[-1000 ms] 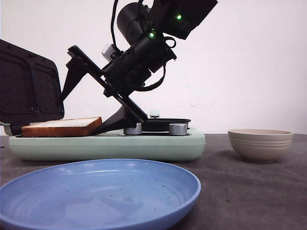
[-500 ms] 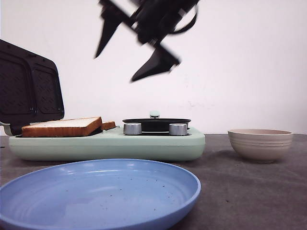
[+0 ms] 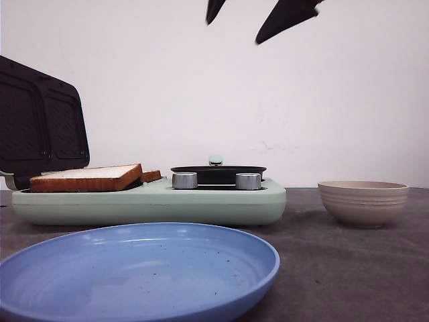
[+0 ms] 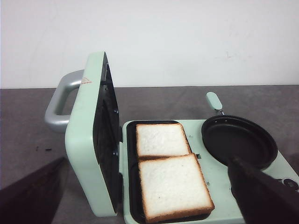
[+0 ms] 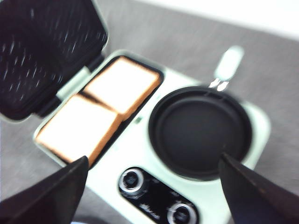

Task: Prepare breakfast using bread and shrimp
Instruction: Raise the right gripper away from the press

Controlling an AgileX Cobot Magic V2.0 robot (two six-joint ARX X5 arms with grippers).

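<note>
Right gripper (image 3: 263, 19): raised high above the cooker (image 3: 151, 199), only 2 dark fingertips in view at the top edge; jaws spread wide, holding nothing.
Left gripper (image 4: 149, 196): poised over the cooker's front, jaws spread wide, empty.
Bread (image 4: 172, 185): 2 slices side by side, edges touching, in the cooker's dark tray beside its upright lid (image 4: 91, 135).
Pan (image 4: 239, 141): empty, beside the bread.
Plate (image 3: 137, 272), bowl (image 3: 364, 201): on the table.

A staged lab mock-up of a kitchen is showing here: a mint-green breakfast maker (image 3: 149, 201), a blue plate (image 3: 137, 268) and a beige bowl (image 3: 363, 201) are sitting on a grey tabletop (image 3: 348, 268) against a bare white wall (image 3: 335, 100).
</note>
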